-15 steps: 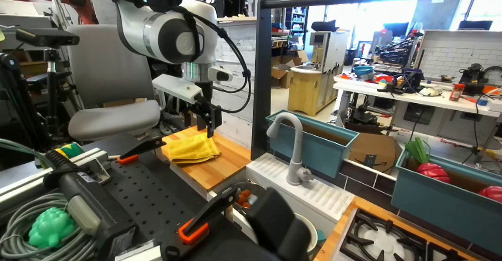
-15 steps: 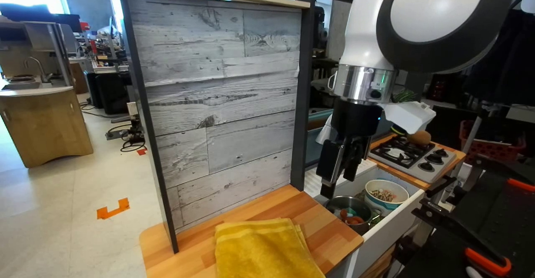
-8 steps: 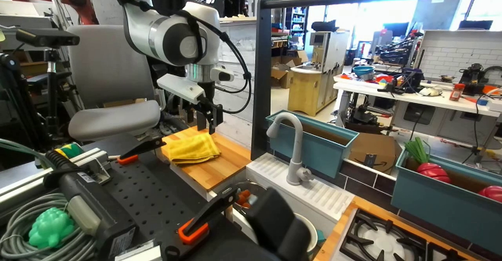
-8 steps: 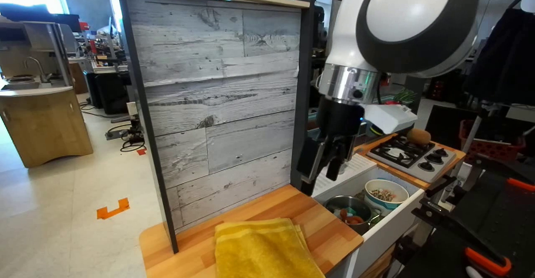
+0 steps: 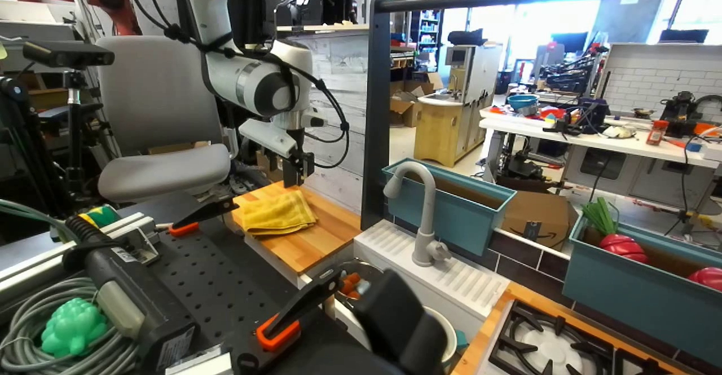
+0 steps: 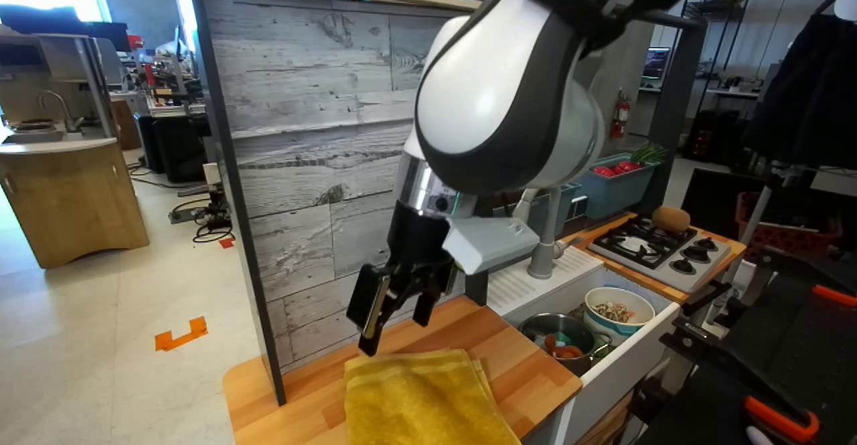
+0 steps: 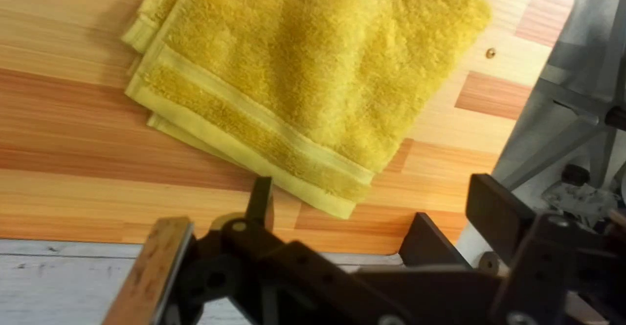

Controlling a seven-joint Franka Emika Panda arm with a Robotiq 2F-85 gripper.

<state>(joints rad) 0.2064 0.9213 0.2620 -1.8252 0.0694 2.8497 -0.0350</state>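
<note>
Gripper (image 6: 395,334) hangs jaws-wide near a folded yellow towel (image 7: 303,61)

Its jaws stand well apart, and between them the wrist view shows bare wood and a corner of cloth. The arm (image 6: 482,77) holds it fingers-down at the hem side of the towel, near a panel (image 6: 301,97) of pale grey planks. One finger (image 7: 259,205) lines up with the hem's edge in the wrist view — but it hangs clear above the cloth, not touching it.

The towel lies folded in layers on a wooden counter (image 6: 529,378), its banded hem turned toward the panel.

Next to the counter is a white sink (image 5: 474,285) with a grey faucet (image 5: 427,217) rising from its ribbed ledge. In an exterior view, a metal pot (image 6: 569,324) with orange pieces (image 6: 568,352) inside and a teal-and-white bowl (image 6: 614,331) of small mixed bits (image 6: 612,311) sit side by side in the basin. Past the sink comes a gas cooktop (image 6: 656,270), a brown rounded object (image 6: 671,218) at its back edge. One teal planter (image 5: 457,217) stands behind the faucet; a second planter (image 5: 637,301), farther along, holds red vegetables (image 5: 623,248) and green stalks (image 5: 601,217). Well apart from the planters is a grey chair (image 5: 161,93).
</note>
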